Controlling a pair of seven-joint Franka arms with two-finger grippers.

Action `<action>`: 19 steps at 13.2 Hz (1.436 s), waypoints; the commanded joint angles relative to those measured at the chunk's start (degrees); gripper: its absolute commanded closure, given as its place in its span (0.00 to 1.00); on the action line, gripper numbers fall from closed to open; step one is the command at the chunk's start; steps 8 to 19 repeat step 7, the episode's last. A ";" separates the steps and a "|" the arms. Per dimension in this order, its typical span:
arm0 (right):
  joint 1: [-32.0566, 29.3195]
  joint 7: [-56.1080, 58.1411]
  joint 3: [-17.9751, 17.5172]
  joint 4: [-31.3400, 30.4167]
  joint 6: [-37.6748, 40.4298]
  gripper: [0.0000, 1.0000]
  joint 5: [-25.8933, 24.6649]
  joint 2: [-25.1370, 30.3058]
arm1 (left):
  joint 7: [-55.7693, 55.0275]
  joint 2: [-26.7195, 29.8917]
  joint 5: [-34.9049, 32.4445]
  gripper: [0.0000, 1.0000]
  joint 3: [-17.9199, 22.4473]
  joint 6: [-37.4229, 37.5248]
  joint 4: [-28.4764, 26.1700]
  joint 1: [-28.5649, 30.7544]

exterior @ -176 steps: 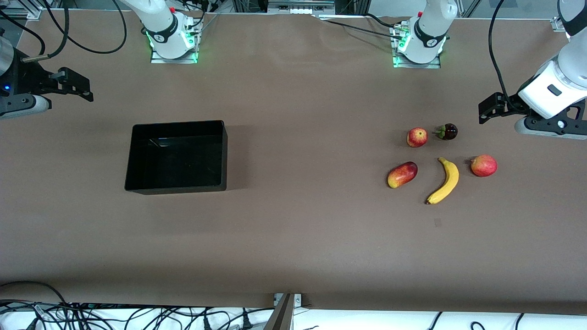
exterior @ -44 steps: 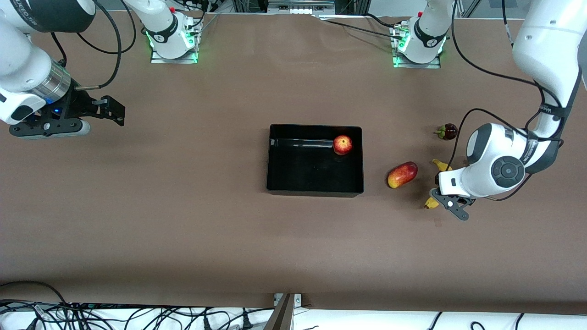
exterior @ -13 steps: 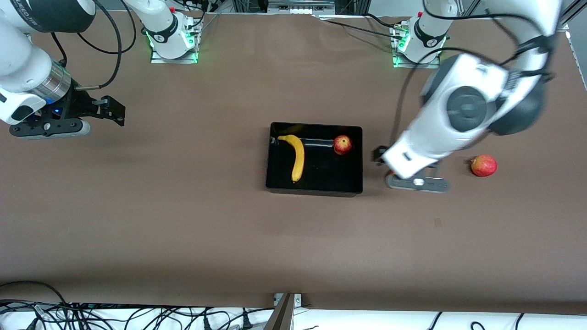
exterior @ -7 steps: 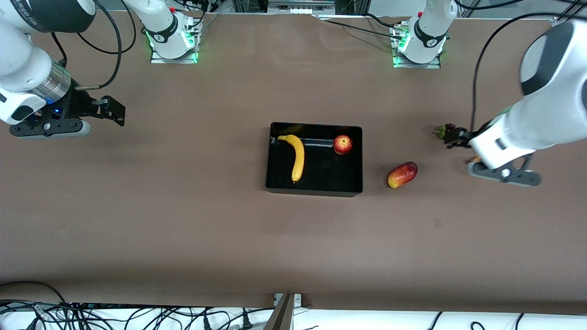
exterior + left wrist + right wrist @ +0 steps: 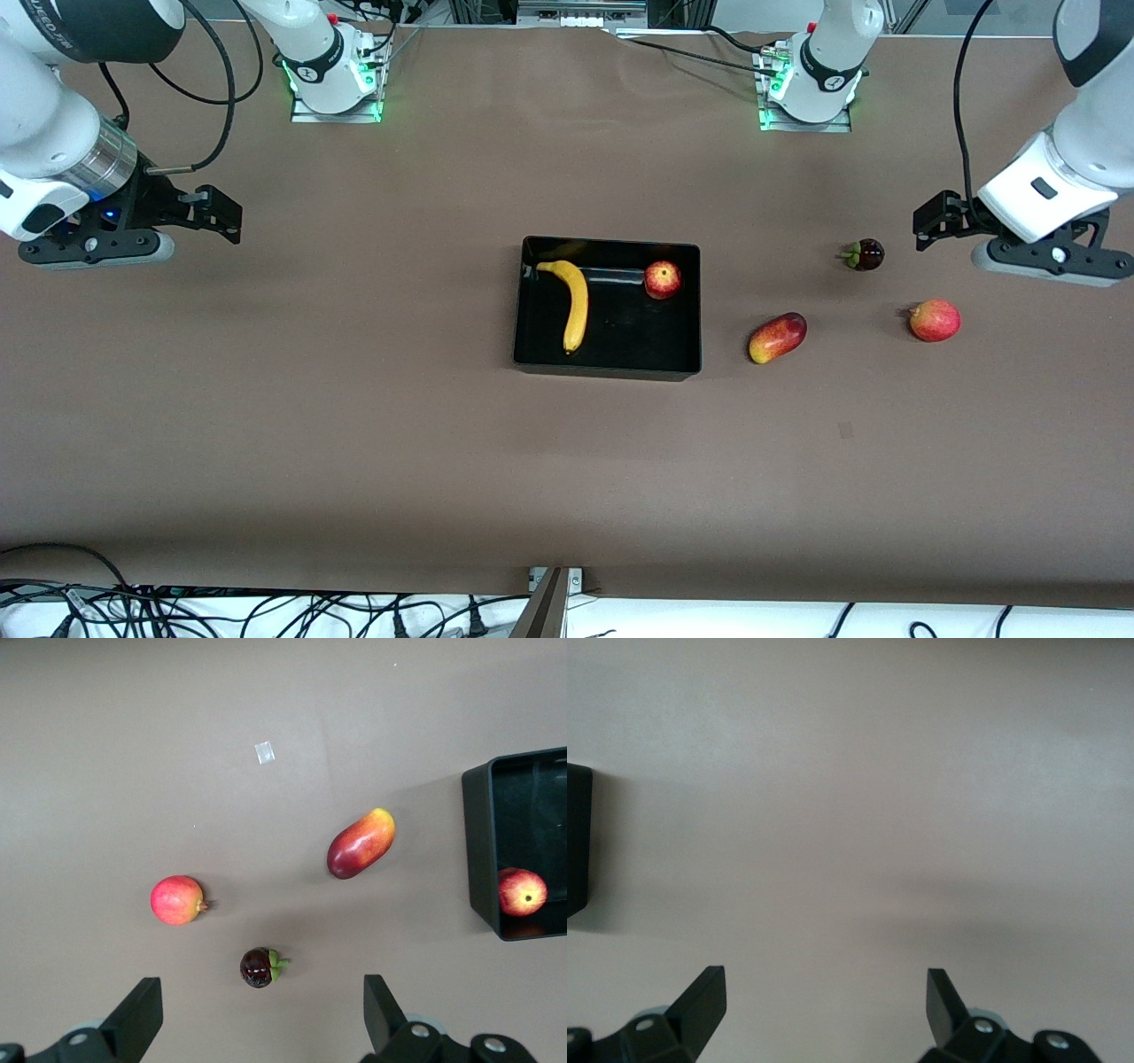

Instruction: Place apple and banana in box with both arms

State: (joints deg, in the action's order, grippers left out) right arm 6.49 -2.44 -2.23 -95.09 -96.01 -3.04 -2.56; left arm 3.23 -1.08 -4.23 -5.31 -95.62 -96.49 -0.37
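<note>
Lying in the box (image 5: 695,306), banana (image 5: 576,306) and apple (image 5: 662,279), well apart from both gaping, empty tools.

I see the white jointed left arm's black two-finger gripper (image 5: 930,217) held up with its fingers (image 5: 139,1014) spread wide. My right arm's black gripper (image 5: 217,213) waits likewise, fingers (image 5: 704,997) apart.

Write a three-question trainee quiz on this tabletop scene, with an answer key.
1. True or false: the banana touches the apple in the box.
2. How many fruits lie on the table outside the box?
3. The left gripper is: A) open and empty, B) shut on the mango-like fruit.

Key: 1 false, they lie apart. 2 three. 3 A.
</note>
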 commanded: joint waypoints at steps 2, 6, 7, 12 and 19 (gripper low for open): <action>-0.16 0.42 -0.23 1.22 0.65 0.00 -0.13 -0.43 | -3.82 1.00 1.15 0.00 0.83 -0.19 -2.22 0.11; -0.16 0.42 -0.23 1.22 0.65 0.00 -0.13 -0.43 | -5.61 0.47 1.15 0.00 0.38 2.01 -1.69 0.19; -0.16 0.42 -0.23 1.22 0.65 0.00 -0.13 -0.43 | -5.69 0.38 1.15 0.00 0.38 2.45 -1.42 0.11; -0.16 0.42 -0.23 1.22 0.65 0.00 -0.13 -0.43 | -5.69 0.38 1.15 0.00 0.38 2.45 -1.42 0.11; -0.16 0.42 -0.23 1.22 0.65 0.00 -0.13 -0.43 | -5.69 0.38 1.15 0.00 0.38 2.45 -1.42 0.11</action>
